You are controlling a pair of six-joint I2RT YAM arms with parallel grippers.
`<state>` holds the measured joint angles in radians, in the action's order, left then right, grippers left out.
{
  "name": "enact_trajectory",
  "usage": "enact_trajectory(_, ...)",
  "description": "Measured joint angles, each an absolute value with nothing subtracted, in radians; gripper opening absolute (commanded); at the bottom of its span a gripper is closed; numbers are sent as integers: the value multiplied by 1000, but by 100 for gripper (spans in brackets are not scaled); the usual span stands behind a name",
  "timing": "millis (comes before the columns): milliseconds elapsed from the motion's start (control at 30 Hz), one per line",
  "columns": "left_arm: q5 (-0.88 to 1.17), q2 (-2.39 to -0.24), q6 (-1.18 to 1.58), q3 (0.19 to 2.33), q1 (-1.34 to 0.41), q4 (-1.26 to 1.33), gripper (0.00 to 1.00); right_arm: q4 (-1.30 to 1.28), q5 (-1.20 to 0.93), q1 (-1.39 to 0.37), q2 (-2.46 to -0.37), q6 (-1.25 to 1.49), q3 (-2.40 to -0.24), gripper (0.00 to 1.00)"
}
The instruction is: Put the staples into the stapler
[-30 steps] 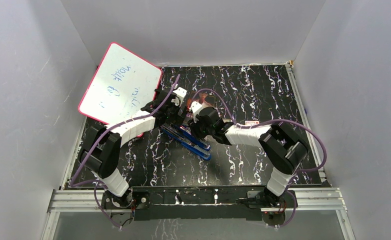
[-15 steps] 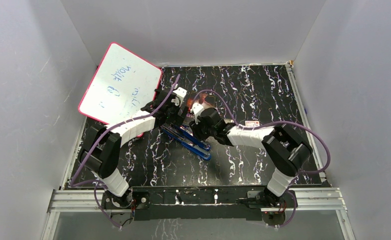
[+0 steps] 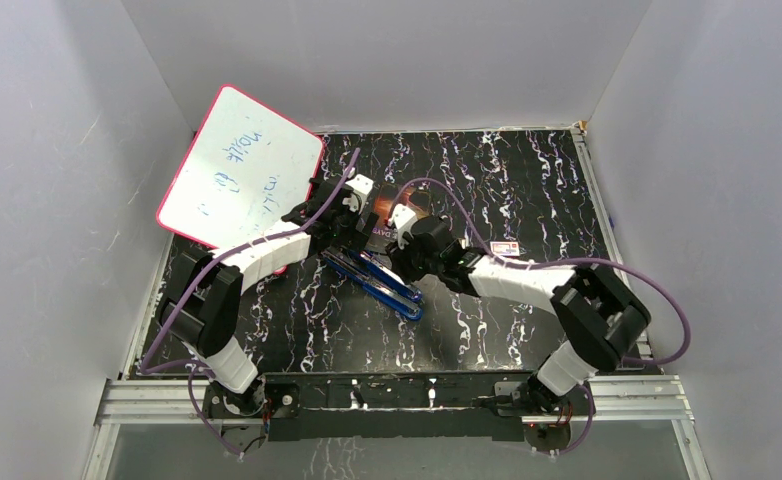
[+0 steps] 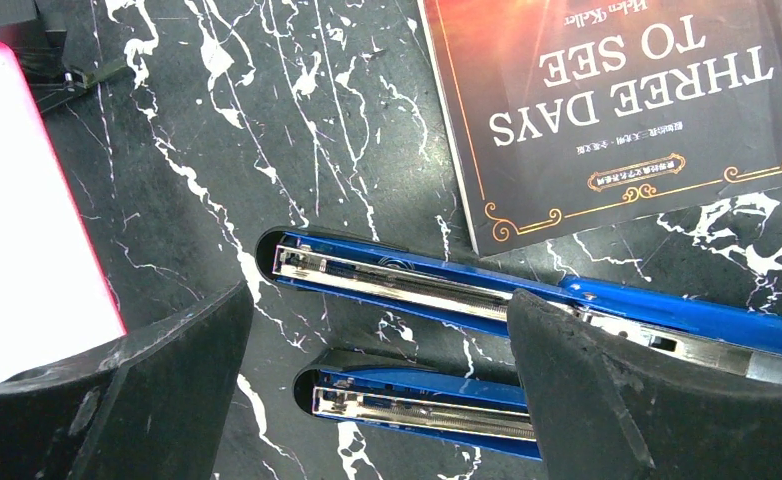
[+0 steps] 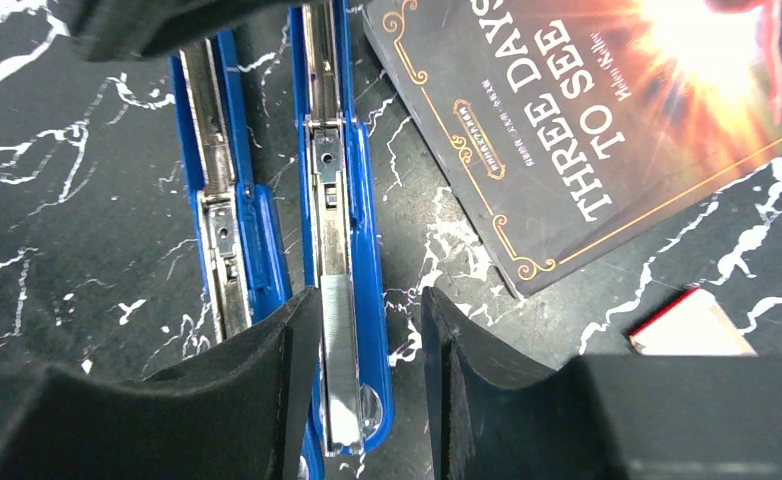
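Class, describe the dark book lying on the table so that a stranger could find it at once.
Start at the black white-veined tabletop. Near its middle, beside the open blue stapler, lies a flat dark book. Alone among its neighbours it has an orange glow and the title THREE DAYS TO SEE.

The book (image 5: 587, 120) runs off the top edge; the right tool (image 5: 369, 330) half hides the small box (image 5: 689, 325).
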<state>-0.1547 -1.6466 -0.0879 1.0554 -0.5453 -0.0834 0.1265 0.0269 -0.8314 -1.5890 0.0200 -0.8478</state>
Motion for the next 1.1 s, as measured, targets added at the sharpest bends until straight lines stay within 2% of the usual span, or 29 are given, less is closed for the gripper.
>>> enact_trajectory(267,-131,-1640,-26,1056,-536,-84,98,159,-7,-831,-1416,1,-785,50)
enact_trajectory(533,-153,-1541,146,1063,-498,-108,98,100,-38,-923,-1380,20,-736,51)
enact_trajectory(800,-198,-1303,293,1025,-485,-121,98,29,47,-1038,-1368,109,-670,51)
enact_trajectory(1100,-198,-1279,363,956,-479,-155,98,-7,156,-1056,-1346,143,-656,51)
